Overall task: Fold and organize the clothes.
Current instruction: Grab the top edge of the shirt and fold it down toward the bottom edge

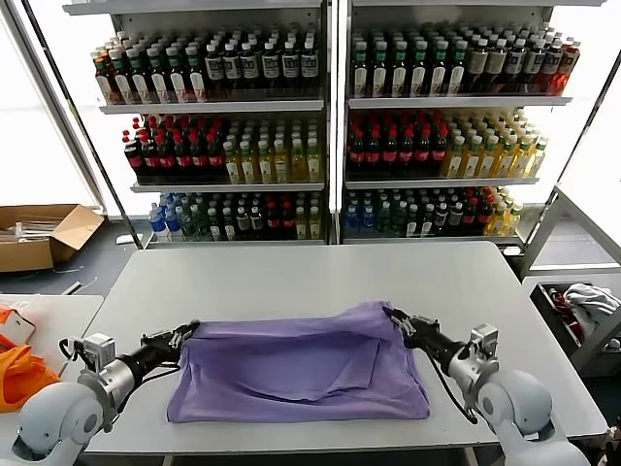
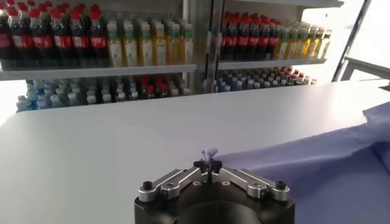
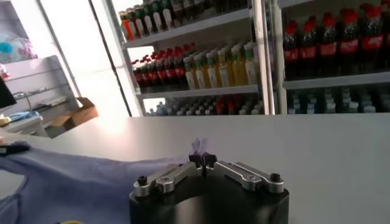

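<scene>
Before us stands a wide, pale grey desk, and behind it tall white shelving packed with rows of bottled drinks in red, yellow, green and blue. On the floor to our left sits an open brown cardboard box; a bright orange bag rests on a smaller side table there, and at the right a dark bin holds a white-grey cloth bundle.

We reach both arms forward from the near edge of the desk, low and angled inward. Our left gripper is closed on a pinch of fabric at the left far corner of a lavender short-sleeved cotton T-shirt; in the left wrist view a small tuft of purple cloth pokes up between the shut fingertips. Our right gripper is likewise clamped on the shirt's right far corner.

The shirt lies on the near half of the desk, between the two grippers, folded over itself. Its long axis runs left to right across the desk, the held edge facing the shelves.
</scene>
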`<act>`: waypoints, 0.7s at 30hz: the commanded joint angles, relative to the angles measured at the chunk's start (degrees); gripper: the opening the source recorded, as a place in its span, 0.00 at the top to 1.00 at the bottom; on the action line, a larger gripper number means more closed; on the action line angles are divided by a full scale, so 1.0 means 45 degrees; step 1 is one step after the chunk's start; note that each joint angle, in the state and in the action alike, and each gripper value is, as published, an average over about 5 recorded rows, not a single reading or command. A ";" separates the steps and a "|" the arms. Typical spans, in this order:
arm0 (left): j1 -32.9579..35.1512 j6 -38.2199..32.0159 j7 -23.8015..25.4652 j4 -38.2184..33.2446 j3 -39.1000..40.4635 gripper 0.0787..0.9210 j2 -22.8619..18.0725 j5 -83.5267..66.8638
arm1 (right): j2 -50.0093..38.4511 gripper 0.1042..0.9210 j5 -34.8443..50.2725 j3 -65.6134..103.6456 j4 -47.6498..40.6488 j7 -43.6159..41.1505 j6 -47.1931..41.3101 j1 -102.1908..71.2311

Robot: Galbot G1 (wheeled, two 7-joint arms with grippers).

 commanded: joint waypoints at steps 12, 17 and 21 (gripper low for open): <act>0.3736 0.0017 0.0228 -0.2112 -0.2119 0.77 -0.0503 0.1539 | 0.0320 0.80 -0.1050 0.2275 0.3051 0.0975 0.0925 -0.4271; 0.3186 -0.0008 -0.0690 -0.2125 -0.3058 0.60 -0.0414 0.0315 | 0.0424 0.63 -0.0815 0.3020 0.2816 0.1756 0.1896 -0.3848; 0.3565 -0.0498 -0.1539 -0.2640 -0.2647 0.46 -0.0938 0.0113 | 0.0737 0.48 -0.0699 0.3572 0.2669 0.1824 0.3013 -0.3899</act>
